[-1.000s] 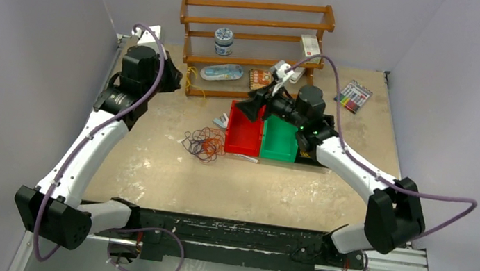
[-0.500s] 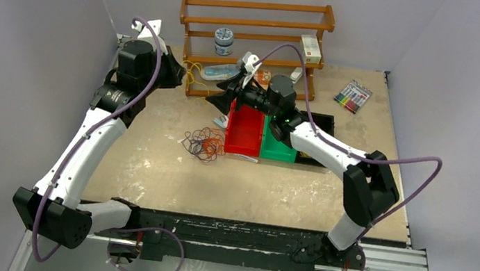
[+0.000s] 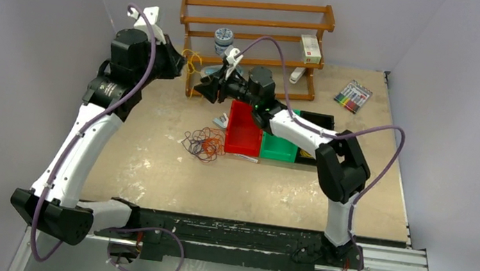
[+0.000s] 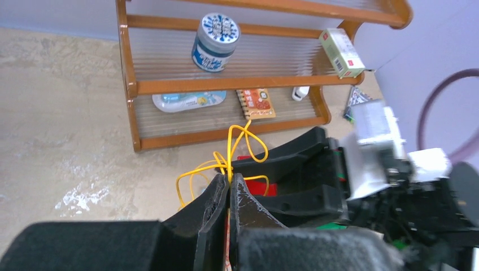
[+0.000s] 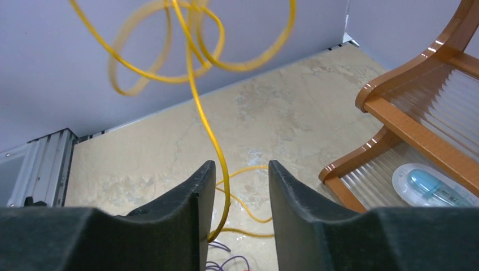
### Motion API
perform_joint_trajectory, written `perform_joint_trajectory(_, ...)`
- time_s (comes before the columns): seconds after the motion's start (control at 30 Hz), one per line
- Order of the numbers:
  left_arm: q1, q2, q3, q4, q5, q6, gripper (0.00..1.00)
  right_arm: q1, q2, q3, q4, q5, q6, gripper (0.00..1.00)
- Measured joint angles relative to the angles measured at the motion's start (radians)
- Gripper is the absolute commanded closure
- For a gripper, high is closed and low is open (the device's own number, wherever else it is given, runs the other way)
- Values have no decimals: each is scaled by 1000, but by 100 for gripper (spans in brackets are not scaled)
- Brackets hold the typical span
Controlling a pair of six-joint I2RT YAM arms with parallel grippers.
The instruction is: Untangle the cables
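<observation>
My left gripper (image 3: 178, 64) is raised at the back left, in front of the rack. It is shut on a yellow cable (image 4: 239, 148), pinched between its fingertips (image 4: 217, 189) in the left wrist view (image 4: 230, 179). The cable's loops hang beside it (image 3: 193, 65). My right gripper (image 3: 207, 90) is open just right of it. In the right wrist view (image 5: 242, 172) a yellow strand (image 5: 208, 121) runs down between its fingers, close to the left one. The remaining tangle (image 3: 205, 142) of orange-red and dark cables lies on the table left of the red bin.
A wooden rack (image 3: 257, 36) stands at the back with a tin (image 3: 223, 40), a small box (image 3: 310, 47) and flat packets. A red bin (image 3: 243, 130) and a green bin (image 3: 279, 145) sit mid-table. A marker pack (image 3: 354, 96) lies at the back right.
My right arm has swung left from above the bins to beside my left gripper. My left gripper has risen a little with the yellow cable. The tangle on the table has not moved.
</observation>
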Motion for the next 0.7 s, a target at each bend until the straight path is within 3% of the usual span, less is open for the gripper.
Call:
perform_joint_trajectory(0.33,0,6,96,-15,10,14,100,0,108,16,80,68,30,82)
perform_joint_trajectory(0.7,0,4,170,-22,-28,15,100,0,106,-96,179,113,66,98)
